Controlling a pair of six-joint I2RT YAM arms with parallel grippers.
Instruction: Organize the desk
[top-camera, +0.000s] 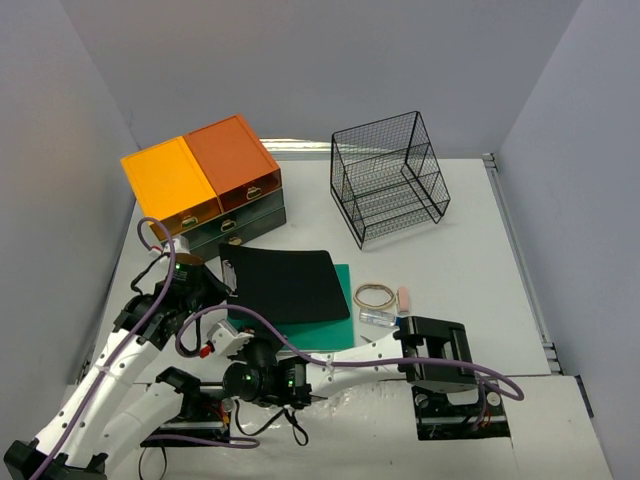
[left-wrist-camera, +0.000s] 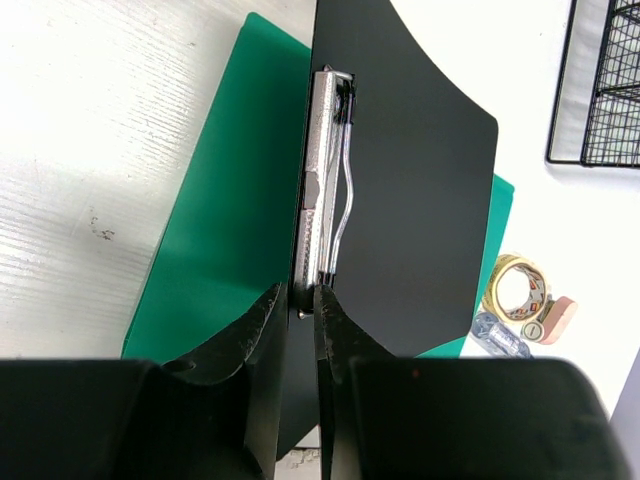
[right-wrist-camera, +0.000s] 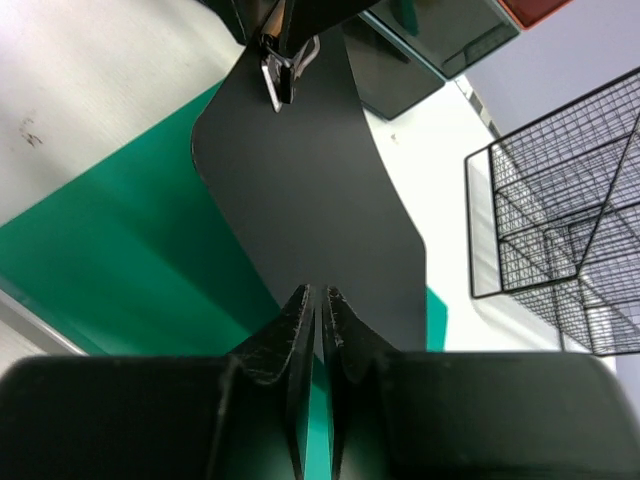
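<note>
Top external view: only the left gripper (left-wrist-camera: 300, 300) pinches the clipboard (top-camera: 285, 283), left of centre on the desk (top-camera: 480, 260).
The desk spans the lower part of the view beneath everything. Judged step: lifting the clipboard off the green board (top-camera: 338, 335). Raise it level, so the thin panel neither flexes nor drags the board. The left gripper is clamped on the end with the metal clip (left-wrist-camera: 325, 180); the right gripper is closed on nothing, near the clipboard. The left arm (top-camera: 110, 370) reaches in from the near left corner; the right arm (top-camera: 360, 355) lies folded along the near edge.
</note>
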